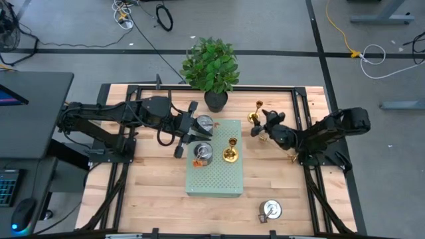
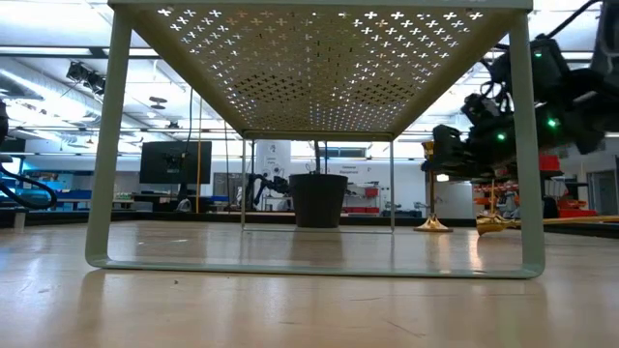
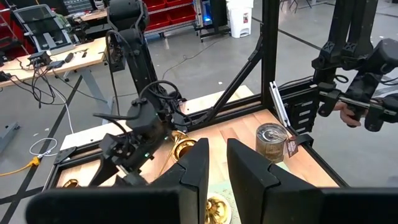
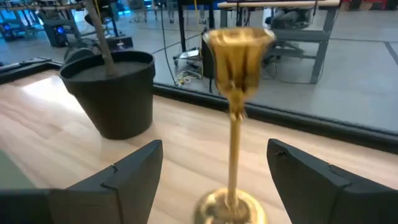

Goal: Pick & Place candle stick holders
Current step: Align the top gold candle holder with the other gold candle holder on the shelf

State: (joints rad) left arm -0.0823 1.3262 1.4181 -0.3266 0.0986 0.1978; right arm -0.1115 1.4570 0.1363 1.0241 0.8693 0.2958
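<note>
Item: gold candle stick holder (image 4: 237,106), upright on the bare wooden table (image 1: 159,199), at the far edge, just beside the right side of the black-potted plant (image 1: 211,70). Round base, slim stem, cup at the top; long axis vertical. In the right wrist view it stands straight ahead of the right claw (image 4: 214,177), stem centred in the gap, neither finger touching it.

Right claw: fingers wide apart, holding nothing, level with the upper stem. Judged to be the nearer arm for this piece by a clear margin, lined up for a sideways grip across the stem; what is left appears to be a short advance and a close. Risk, as a judgement: a tall slim piece on a small base could tip if one finger meets it first.

Left claw (image 3: 214,168): fingers narrow, almost together, with nothing seen between them; it hovers over the far end of the pale green perforated board (image 1: 214,179).

Other holders:
- second gold holder (image 1: 230,150), upright on the board, right side.
- silver holder (image 1: 203,153), squat, on the board, left of that gold one.
- second silver holder (image 1: 205,123), at the board's far left corner, by the left claw.
- third silver holder (image 1: 270,210), on the table, near right, well apart from both arms.
- third gold holder (image 2: 490,224), seemingly lying on its side on the table under the right arm.
</note>
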